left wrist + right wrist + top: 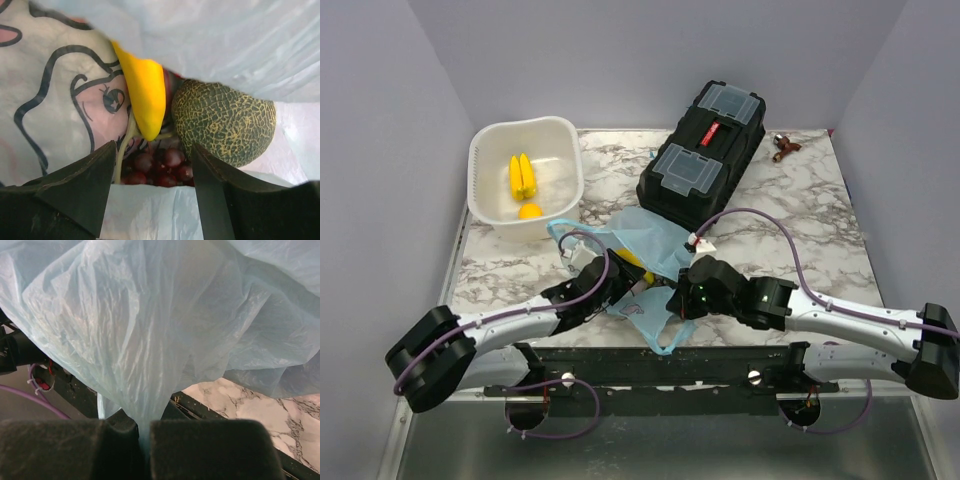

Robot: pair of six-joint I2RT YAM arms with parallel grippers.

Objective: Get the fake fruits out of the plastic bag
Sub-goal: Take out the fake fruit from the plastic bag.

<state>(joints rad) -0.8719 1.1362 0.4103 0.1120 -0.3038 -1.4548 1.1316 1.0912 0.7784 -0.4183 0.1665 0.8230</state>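
From above, the plastic bag lay crumpled at the near side of the bench. The left wrist view showed the left pincer spread inside the bag's mouth, facing the banana and grape bunch; it ought to close on fruit alone, clear of the film. The right wrist view showed the right pincer pressed together, pinching the bag's film.

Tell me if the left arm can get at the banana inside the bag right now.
Probably yes. The left gripper sits in the mouth of the plastic bag, jaws apart, with the banana straight ahead and nothing across it. The right gripper pinches the bag film, holding it up.
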